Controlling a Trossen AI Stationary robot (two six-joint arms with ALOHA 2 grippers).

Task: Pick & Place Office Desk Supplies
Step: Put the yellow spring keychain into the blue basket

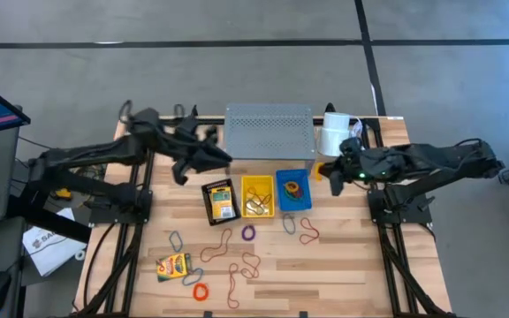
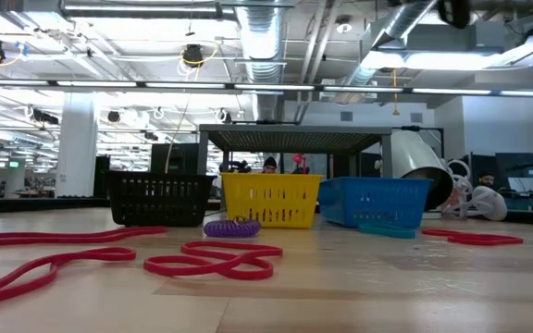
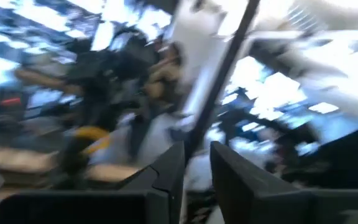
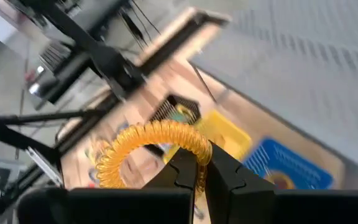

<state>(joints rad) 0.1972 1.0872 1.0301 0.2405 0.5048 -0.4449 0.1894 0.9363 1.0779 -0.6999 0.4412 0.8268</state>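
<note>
My right gripper hovers just right of the blue basket, shut on a yellow coiled band. My left gripper is raised just behind the black basket; its fingers stand a narrow gap apart and hold nothing. One crayon box lies in the black basket and another lies flat on the table. Thin rubber bands lie scattered on the near part of the table. A purple coil lies in front of the yellow basket. My right gripper pinches the yellow coiled band between its two fingertips at one spot on the ring. The rest of the ring arcs away from the fingers. The band is lifted clear of the table and the baskets.
Black, yellow and blue baskets stand in a row mid-table. The grey perforated riser is behind them, and the white roll lies on its side at the far right. Red bands lie near the front edge.
</note>
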